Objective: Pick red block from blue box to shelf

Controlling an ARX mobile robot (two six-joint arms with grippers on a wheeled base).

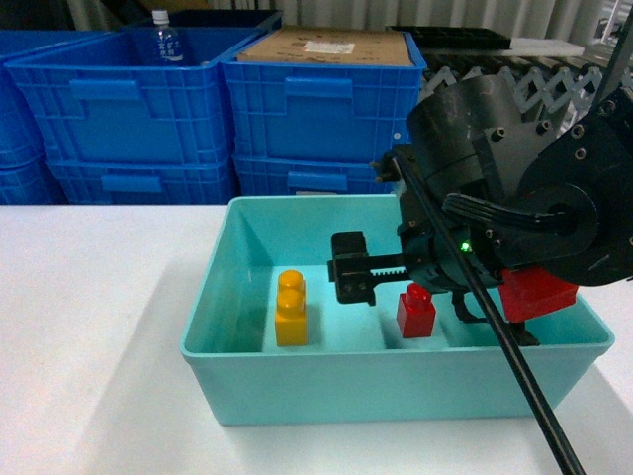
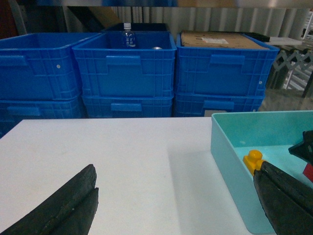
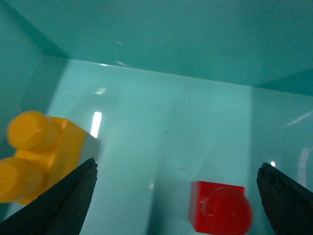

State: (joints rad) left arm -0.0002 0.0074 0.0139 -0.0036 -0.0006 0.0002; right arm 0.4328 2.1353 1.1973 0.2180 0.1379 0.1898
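Right gripper (image 3: 176, 196) spread wide above red block (image 3: 220, 211) — shift right off yellow brick (image 3: 41, 154), centre, descend.

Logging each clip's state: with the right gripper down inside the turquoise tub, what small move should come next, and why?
Probably lower the right gripper a little further and shift it slightly right, centring it over the small glossy red one-stud brick. Its fingers look spread, the brick sits untouched on the floor of the light turquoise plastic tub, right of centre between them, and the yellow two-stud brick lies close to the left finger.
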